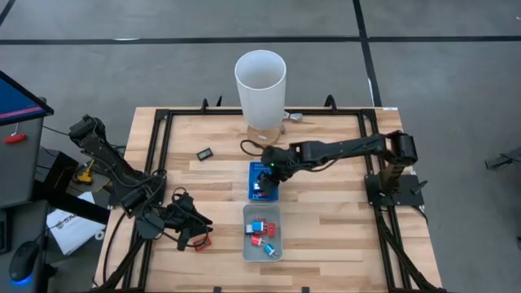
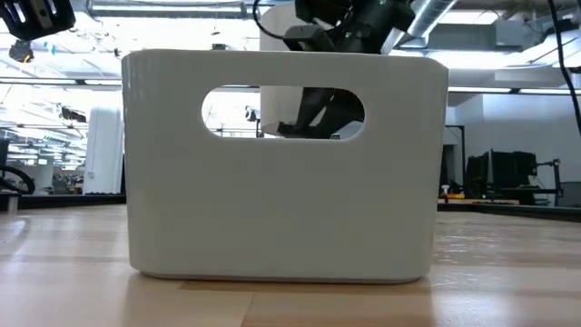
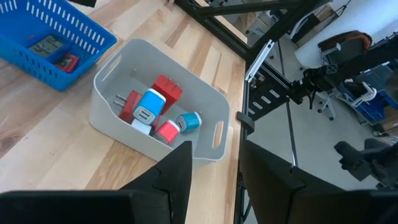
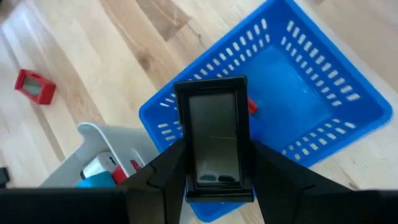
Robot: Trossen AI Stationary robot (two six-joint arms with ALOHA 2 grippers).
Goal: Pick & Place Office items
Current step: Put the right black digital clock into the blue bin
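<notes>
My right gripper (image 1: 267, 175) hangs over the blue tray (image 1: 254, 192) near the table's middle, shut on a black rectangular piece with a light grey face (image 4: 213, 134). In the left wrist view the blue tray (image 3: 87, 43) holds another grey-faced piece (image 3: 43, 45) and a red one (image 3: 67, 62). The pale grey tray (image 1: 247, 244) on the near side holds several red, blue and white blocks (image 3: 152, 112). A red piece (image 1: 202, 242) lies on the wood at the near left, beside my open left gripper (image 1: 194, 232). A black piece (image 1: 205, 153) lies farther back. My right gripper pinches the black grey-faced piece between its two fingers (image 4: 165, 165), one on each long side, near one end (image 4: 184, 158). The fingers come from above and lie along the piece. It is lifted clear above the blue tray (image 4: 311, 81), and its far end sticks out past the fingertips.
A tall white cylinder (image 1: 260, 85) stands at the table's far edge, behind the blue tray. A black frame (image 1: 163, 146) borders the wooden top. In the low view the grey tray's wall (image 2: 281, 200) fills the middle of the picture. Bare wood lies to the right of both trays.
</notes>
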